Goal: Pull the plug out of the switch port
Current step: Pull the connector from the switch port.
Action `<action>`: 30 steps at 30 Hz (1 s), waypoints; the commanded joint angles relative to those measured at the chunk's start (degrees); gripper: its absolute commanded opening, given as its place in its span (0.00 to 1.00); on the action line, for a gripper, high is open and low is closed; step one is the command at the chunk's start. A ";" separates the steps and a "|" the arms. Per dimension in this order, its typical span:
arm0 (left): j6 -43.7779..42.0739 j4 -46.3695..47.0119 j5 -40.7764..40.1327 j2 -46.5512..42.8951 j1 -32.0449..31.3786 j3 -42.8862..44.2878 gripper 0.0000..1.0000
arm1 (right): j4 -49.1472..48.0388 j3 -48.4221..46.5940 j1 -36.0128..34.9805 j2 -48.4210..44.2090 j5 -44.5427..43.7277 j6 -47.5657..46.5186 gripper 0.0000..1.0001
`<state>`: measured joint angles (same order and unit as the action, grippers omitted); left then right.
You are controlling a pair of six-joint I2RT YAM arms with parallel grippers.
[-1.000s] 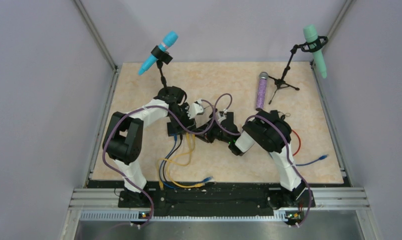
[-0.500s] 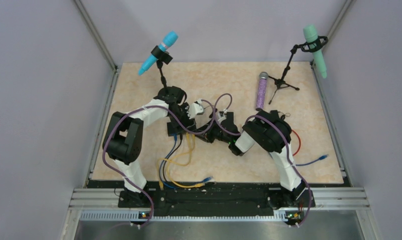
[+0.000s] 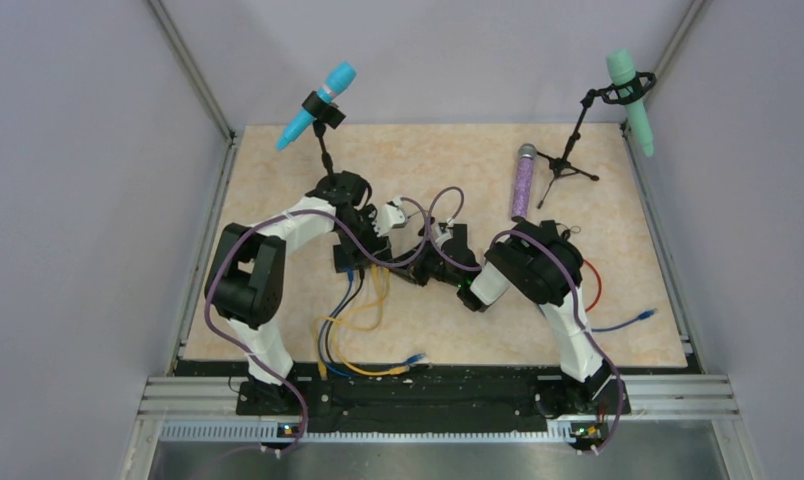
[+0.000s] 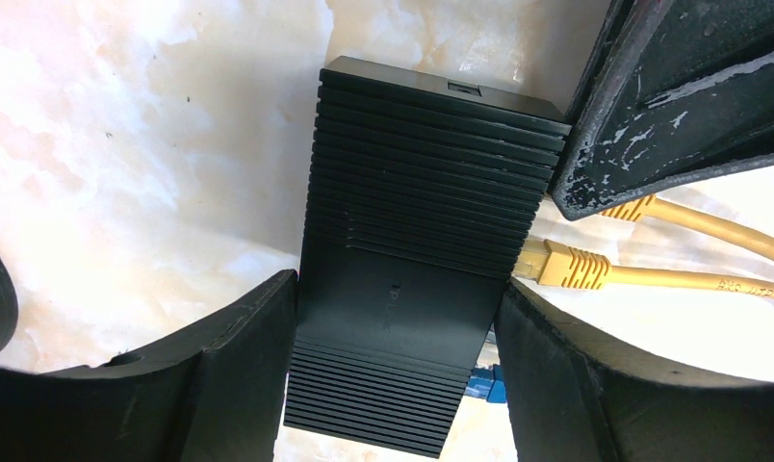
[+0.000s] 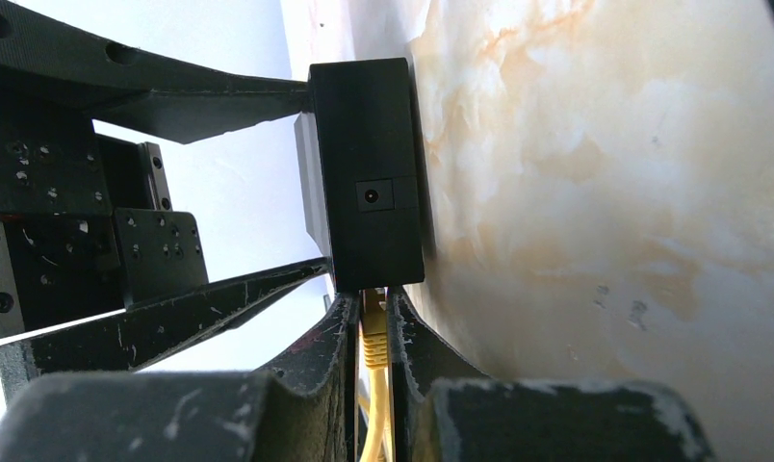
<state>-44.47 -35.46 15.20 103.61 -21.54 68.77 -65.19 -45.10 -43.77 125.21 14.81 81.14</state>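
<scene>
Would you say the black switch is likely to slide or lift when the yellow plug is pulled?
The switch looks small, flat and plastic, so probably light and apt to slide on the smooth table. The left gripper clamps its sides, which should hold it steady.

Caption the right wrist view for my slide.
Right gripper closed on the yellow plug at the switch, which the left gripper clamps.

Left hand (image 4: 398, 298) clamped wide, right hand (image 5: 372, 303) pinched nearly shut
</scene>
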 commanded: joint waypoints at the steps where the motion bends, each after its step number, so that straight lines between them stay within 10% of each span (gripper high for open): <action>1: 2.20 -5.65 3.05 1.37 -0.08 2.65 0.55 | 0.08 -0.78 -0.26 -1.51 0.14 -2.08 0.00; 6: 3.77 -5.74 2.47 0.54 -0.14 5.39 0.54 | 19.00 -5.70 -0.30 -4.71 2.15 -11.31 0.00; 11: 4.90 -2.93 2.74 -2.17 -0.10 2.64 0.53 | 1.71 -2.59 0.02 -4.59 8.71 -10.40 0.00; 15: 6.48 1.13 2.18 -4.25 -0.13 0.32 0.54 | 17.54 -3.98 -1.65 -9.13 1.93 -16.35 0.00; 19: 7.99 1.19 1.05 -4.21 -0.10 1.11 0.53 | 5.53 -2.35 -0.07 -6.32 7.90 -10.78 0.00; 30: 11.95 2.68 0.61 -4.43 -0.02 1.65 0.50 | 22.73 -2.93 -0.90 -13.01 -0.06 -18.96 0.00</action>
<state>-36.40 -35.64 14.55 100.88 -21.52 67.96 -49.04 -46.92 -43.27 116.20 16.16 66.50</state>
